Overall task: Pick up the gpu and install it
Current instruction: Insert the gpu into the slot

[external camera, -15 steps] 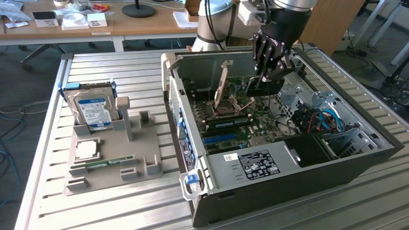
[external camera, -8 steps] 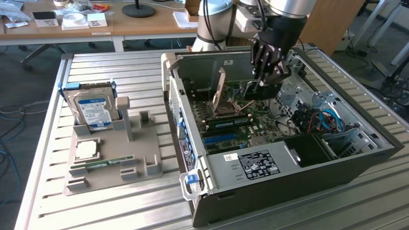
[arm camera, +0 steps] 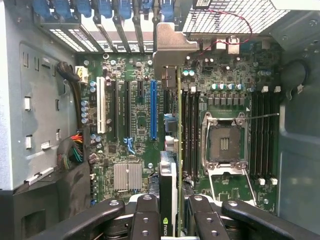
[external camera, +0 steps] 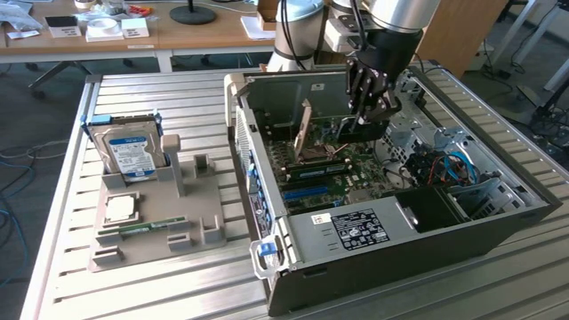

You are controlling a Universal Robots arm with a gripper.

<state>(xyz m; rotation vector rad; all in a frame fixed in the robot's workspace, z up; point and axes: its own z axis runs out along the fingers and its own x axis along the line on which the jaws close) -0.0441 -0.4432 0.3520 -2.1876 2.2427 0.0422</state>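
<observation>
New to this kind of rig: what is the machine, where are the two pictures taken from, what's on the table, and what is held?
A single robot arm ends in a gripper, a clamp with black fingers. One picture comes from a camera off the arm, seeing the whole table; the other from a camera on the wrist, looking past the fingers into the computer. On the slatted metal table lies an open computer case, motherboard exposed. At the exterior view's left, a grey holder carries a hard drive, a processor chip and a RAM stick. The gripper is shut on the gpu, a thin card held on edge over the motherboard.
</observation>
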